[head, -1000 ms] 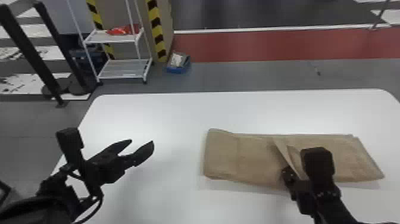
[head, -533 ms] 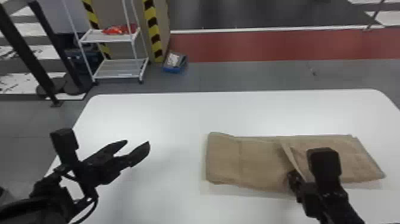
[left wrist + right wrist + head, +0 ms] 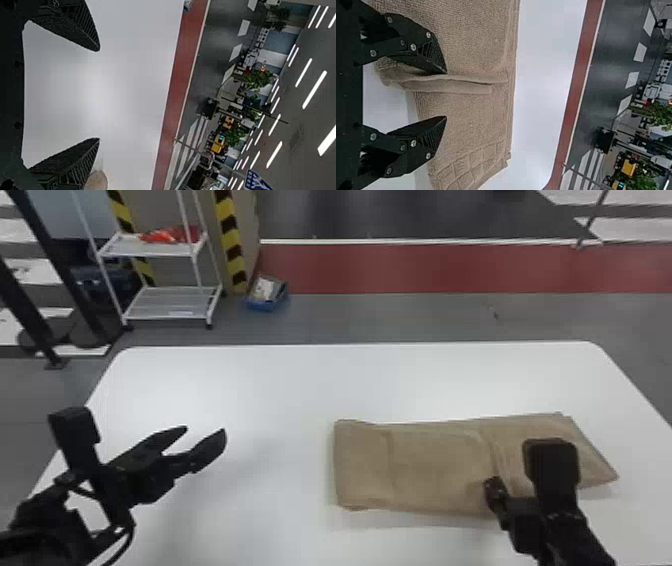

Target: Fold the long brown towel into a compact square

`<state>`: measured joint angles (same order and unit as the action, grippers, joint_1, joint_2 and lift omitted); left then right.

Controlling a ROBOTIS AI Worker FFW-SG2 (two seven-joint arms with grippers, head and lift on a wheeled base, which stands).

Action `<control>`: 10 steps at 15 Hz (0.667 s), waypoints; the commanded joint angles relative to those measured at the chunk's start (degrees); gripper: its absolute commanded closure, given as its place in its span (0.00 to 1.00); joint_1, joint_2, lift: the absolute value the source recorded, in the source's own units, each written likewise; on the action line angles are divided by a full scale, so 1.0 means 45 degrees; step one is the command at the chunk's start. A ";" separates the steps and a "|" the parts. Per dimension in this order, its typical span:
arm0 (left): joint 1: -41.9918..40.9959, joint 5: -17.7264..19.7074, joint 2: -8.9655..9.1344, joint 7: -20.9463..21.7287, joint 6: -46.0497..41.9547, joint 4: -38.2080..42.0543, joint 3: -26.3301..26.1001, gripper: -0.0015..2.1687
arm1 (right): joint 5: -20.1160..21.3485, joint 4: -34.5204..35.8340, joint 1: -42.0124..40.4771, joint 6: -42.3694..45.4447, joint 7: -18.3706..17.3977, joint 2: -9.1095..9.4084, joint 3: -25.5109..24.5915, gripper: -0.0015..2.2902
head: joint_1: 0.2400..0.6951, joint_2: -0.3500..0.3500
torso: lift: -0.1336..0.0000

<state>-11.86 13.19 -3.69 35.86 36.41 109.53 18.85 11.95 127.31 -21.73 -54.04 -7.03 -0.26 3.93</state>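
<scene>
Head view: my white table (image 3: 250,390) fills the lower frame, the brown towel (image 3: 430,465) at lower right. My left gripper (image 3: 205,431), lower left, gapes wide and empty; my right gripper (image 3: 495,492), at the towel, stands well open, clamping nothing.

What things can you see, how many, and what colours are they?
towel: one, brown, on the table's right side
table: one, white, in front
rack: one, white, behind the table, left
floppy stuff: one heap, red, on the rack
box: one, blue, on the floor beside the rack
floor band: one, red, behind the table
posts: two, black, far left
plants: several, green, far off
ceiling lights: many, white, overhead
left hand: one, black, open above the table
right hand: one, black, open at the towel's near side
</scene>
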 commanded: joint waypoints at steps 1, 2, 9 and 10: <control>-0.0002 -0.0002 0.0000 0.0019 -0.0052 -0.0043 -0.0010 0.04 | -0.0098 -0.0226 0.0142 0.0063 0.0000 0.0070 -0.0132 0.21 | 1.00 0.51 | 0.06; -0.0002 -0.0002 0.0000 0.0019 -0.0091 -0.0043 -0.0010 0.04 | -0.0098 -0.0441 0.0240 0.0180 0.0019 0.0070 -0.0151 0.21 | 1.00 0.50 | 0.06; -0.0021 -0.0042 0.0000 0.0077 -0.0091 -0.0062 -0.0010 0.04 | -0.0098 -0.0890 0.0337 0.0688 0.0117 0.0070 -0.0190 0.22 | 1.00 0.50 | 0.06; -0.0021 -0.0042 0.0000 0.0097 -0.0091 -0.0062 -0.0010 0.04 | -0.0098 -0.0948 0.0337 0.0727 0.0136 0.0070 -0.0190 0.22 | 1.00 0.50 | 0.06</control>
<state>-11.90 13.01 -3.69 36.25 36.00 109.22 18.85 11.51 123.33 -20.20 -51.18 -6.46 -0.26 3.10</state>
